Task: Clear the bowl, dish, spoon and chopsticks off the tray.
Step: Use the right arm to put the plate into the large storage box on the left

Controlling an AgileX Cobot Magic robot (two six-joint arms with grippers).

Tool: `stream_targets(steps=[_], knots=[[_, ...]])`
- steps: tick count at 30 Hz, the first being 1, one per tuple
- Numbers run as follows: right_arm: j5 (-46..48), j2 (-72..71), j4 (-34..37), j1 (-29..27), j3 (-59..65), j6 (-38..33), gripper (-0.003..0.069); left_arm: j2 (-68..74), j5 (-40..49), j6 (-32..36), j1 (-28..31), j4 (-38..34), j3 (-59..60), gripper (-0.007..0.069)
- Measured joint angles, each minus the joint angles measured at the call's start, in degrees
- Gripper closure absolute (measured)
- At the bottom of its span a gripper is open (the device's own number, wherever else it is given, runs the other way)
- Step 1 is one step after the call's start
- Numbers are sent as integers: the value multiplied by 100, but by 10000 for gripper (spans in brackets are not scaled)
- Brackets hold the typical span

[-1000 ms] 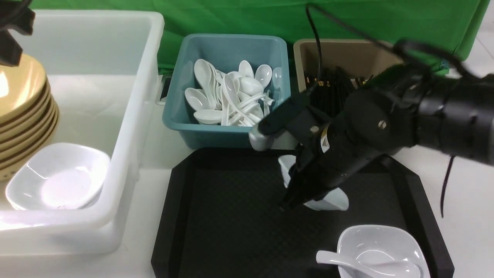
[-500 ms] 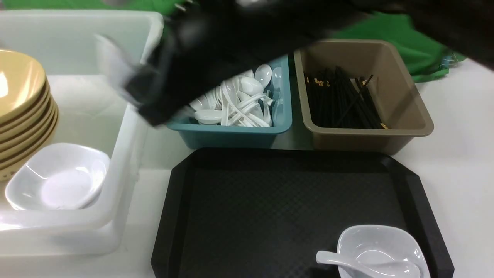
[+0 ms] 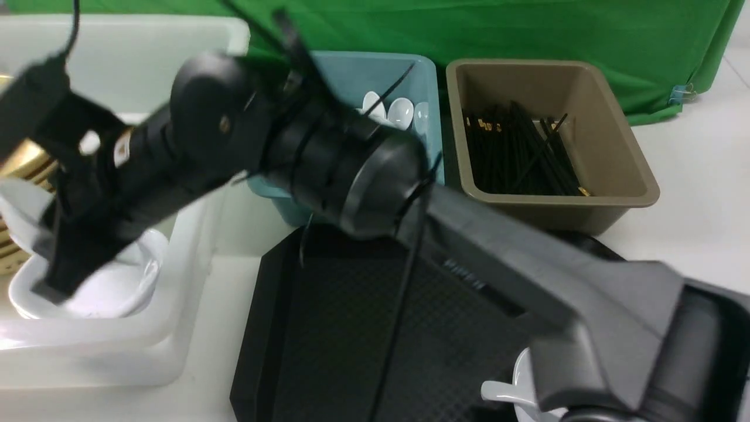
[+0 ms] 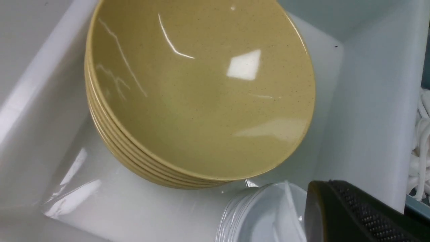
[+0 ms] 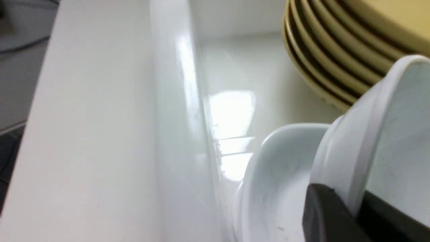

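Observation:
My right gripper (image 3: 50,275) (image 5: 356,205) is shut on the rim of a white dish (image 3: 19,214) (image 5: 396,134), which is tilted inside the white tub (image 3: 117,351). The dish hangs just over another white dish (image 3: 126,287) (image 5: 278,174) on the tub floor. A stack of mustard bowls (image 3: 23,164) (image 4: 201,94) stands beside them. My left gripper (image 4: 322,201) hovers above that stack, shut and holding nothing. On the black tray (image 3: 328,340), the near right corner holds one more dish (image 3: 523,375) with a white spoon (image 3: 498,391), mostly hidden by my right arm. Black chopsticks (image 3: 521,152) lie in the brown tub (image 3: 615,158).
A teal tub (image 3: 351,73) of white spoons stands behind the tray, partly covered by my right arm, which stretches from the near right across the tray to the white tub. Green cloth hangs at the back.
My right arm lifted the dish off the tray, swung left across the teal tub, and now holds it low inside the white tub.

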Motion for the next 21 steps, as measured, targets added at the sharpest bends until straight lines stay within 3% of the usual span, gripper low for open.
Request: stream_targets(steps=[4,7,9,10,12,15,21], knots=[[25,100,-214,83,-14,-6,589,0,-68,44,7,-62,0,630],[81,100,-340,96,-33,-6,492,0,-124,66,7,-71,0,630],[201,100,-462,96,-53,-2,313,0,-164,84,7,-89,0,630],[201,92,-469,96,-53,-2,300,0,-164,83,7,-89,0,630],[372,15,-582,90,-53,179,164,0,-164,97,7,-105,0,630],[479,-194,-837,85,-56,460,102,0,-164,126,7,-121,0,630],[918,-871,-1667,85,-63,910,88,0,-164,235,7,-306,0,630]])
